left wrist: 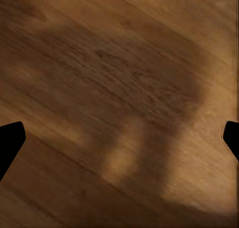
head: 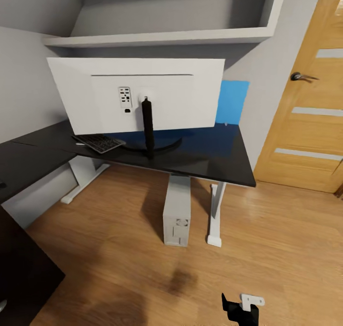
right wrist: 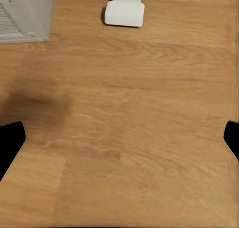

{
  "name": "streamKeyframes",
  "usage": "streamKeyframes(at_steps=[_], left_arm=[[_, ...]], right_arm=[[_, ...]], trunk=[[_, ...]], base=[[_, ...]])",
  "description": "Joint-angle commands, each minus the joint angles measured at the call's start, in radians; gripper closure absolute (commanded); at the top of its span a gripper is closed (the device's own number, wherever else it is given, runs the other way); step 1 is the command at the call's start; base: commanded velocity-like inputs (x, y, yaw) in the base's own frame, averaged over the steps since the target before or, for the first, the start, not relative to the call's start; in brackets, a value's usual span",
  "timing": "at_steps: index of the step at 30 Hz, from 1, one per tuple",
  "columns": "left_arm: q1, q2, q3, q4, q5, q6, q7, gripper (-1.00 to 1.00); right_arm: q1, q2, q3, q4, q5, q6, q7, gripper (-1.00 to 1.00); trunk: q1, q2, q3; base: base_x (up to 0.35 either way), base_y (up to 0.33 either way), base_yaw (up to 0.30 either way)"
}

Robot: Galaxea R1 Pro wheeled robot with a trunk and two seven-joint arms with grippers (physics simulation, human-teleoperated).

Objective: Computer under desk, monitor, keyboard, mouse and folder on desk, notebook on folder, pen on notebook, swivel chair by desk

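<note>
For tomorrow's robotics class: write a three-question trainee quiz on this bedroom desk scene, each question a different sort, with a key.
1. True or false: the monitor shows its white back to the head camera.
2. Where is the computer? A) on the desk B) on the floor under the desk C) by the door
3. Name the item lying by the monitor's stand.

Key: 1 true; 2 B; 3 the keyboard.

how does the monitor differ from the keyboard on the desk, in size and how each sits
The monitor is far larger than the keyboard. The monitor stands upright on a slim black stand, while the keyboard lies flat on the desk. The monitor shows a plain white back; the keyboard shows dark keys in a pale frame. Both sit on the black desk top, the keyboard partly hidden behind the monitor's lower edge.
</note>
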Motion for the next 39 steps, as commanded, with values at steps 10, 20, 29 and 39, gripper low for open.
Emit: streamKeyframes(at_steps=[10, 20, 29, 39], left_arm=[[0.000, -0.005, -0.004, 0.000, 0.003, -0.002, 0.005, -1.00], [0.000, -0.005, -0.002, -0.018, 0.005, 0.039, 0.009, -1.00], [0.000, -0.005, -0.003, -0.189, 0.006, 0.205, 0.018, -1.00], [0.000, -0.002, -0.003, -0.458, 0.004, 0.472, 0.030, -1.00]], right_arm=[[-0.001, 0.000, -0.002, 0.002, -0.004, -0.004, 0.002, -1.00], [-0.001, 0.034, 0.001, -0.009, -0.003, 0.004, 0.003, -1.00], [-0.003, 0.074, 0.002, -0.110, -0.002, 0.045, -0.037, -1.00], [-0.011, 0.113, 0.005, -0.304, 0.002, 0.286, -0.164, -1.00]], trunk=[[0.000, 0.000, -0.005], [0.038, -0.070, -0.037], [0.073, -0.133, -0.065], [0.111, -0.203, -0.097]], base=[[0.000, 0.000, -0.162], [0.000, 0.000, -0.024], [0.000, 0.000, -0.002], [0.000, 0.000, 0.000]])
